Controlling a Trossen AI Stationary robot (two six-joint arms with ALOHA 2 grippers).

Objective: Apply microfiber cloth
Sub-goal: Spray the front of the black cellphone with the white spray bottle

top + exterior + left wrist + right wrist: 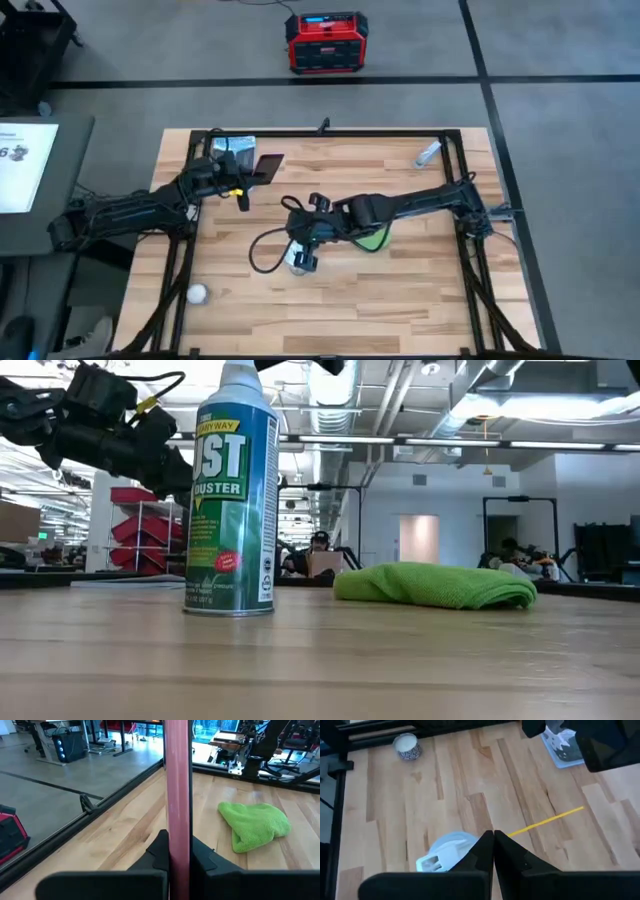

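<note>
One green microfiber cloth [255, 824] is lying on the surface [400, 290]. One dust-spray can [232, 490] is standing there, and one pink phone [177, 795] is showing. One small patterned cup [198, 294] and one small bottle [428, 154] are resting too. Two arms are working.

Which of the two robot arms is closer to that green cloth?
Right. The right gripper hovers just beside the microfiber cloth; the left gripper, holding the phone, sits farther away.
</note>
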